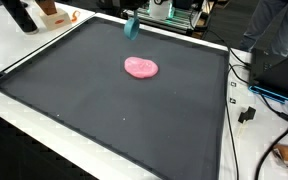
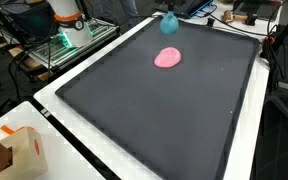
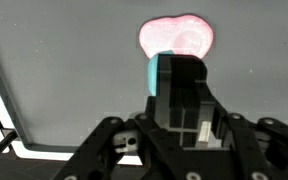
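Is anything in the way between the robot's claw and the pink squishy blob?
Only the small teal cup, which sits right at the fingertips of the black gripper in the wrist view. Past it, nothing but bare black mat lies before the flat pink blob in both exterior views.

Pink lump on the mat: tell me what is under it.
The pink lump rests on the black mat; the patch directly beneath it is covered and cannot be seen.

Lump [image 1: 140, 67] on mat [image 1: 74, 115], cup [image 1: 132, 27] behind
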Motion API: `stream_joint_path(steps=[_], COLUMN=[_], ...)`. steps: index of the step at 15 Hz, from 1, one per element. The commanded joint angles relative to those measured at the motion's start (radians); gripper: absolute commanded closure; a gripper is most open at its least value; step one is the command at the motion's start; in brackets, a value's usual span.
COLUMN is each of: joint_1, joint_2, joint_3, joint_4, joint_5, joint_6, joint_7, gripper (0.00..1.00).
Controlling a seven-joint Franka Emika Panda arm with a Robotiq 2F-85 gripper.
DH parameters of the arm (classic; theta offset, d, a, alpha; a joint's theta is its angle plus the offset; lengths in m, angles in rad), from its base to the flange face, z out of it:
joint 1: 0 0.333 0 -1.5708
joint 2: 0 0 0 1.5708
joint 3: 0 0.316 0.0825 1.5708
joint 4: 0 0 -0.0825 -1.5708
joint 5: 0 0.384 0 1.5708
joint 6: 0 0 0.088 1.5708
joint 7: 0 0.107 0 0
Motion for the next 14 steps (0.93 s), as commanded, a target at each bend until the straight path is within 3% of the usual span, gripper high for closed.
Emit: stream_joint_path(steps=[1, 7, 8, 14], joint_1=[0.017, 0.017, 0.012, 0.063], joint_2=[0.001, 0.002, 0.014, 0.145], joint_3=[-0.011, -0.016, 0.008, 0.114], joint_4=[0.003, 0.003, 0.020, 0.114], joint_5=[-0.006, -0.006, -0.083, -0.392], joint_6=[-0.005, -0.005, -0.056, -0.313], joint_7=[0.006, 0.006, 0.069, 0.403], gripper=[0.49, 0.49, 0.74, 0.74])
